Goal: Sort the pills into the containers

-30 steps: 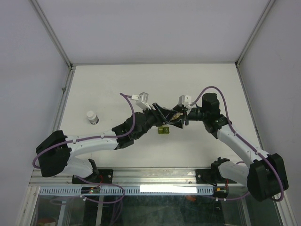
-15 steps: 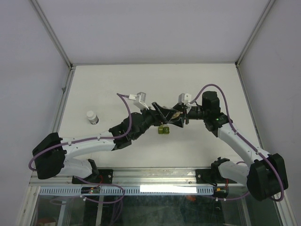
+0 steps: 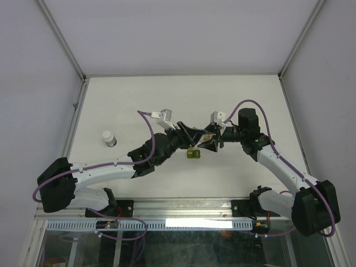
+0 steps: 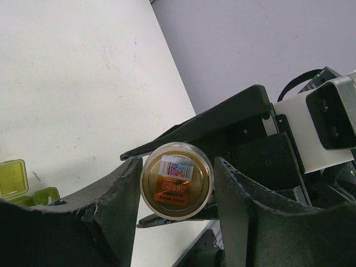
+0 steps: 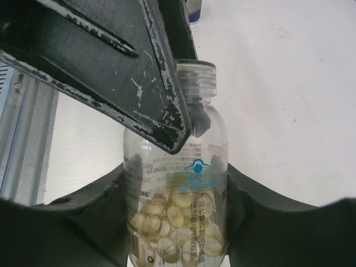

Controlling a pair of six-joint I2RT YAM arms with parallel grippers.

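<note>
Right gripper [image 5: 177, 211] clamps the pill bottle [image 5: 192, 172], left gripper [image 4: 177, 183] pinches its top; we twist gently, bottle steady, so pills [image 5: 167, 233] stay in.

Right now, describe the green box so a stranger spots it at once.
On the white table, find the clear pill bottle held at the centre. Just below it in the top view lies a tiny square box. It alone is translucent olive-green; the vial off to the left is greyish with a white cap.
</note>
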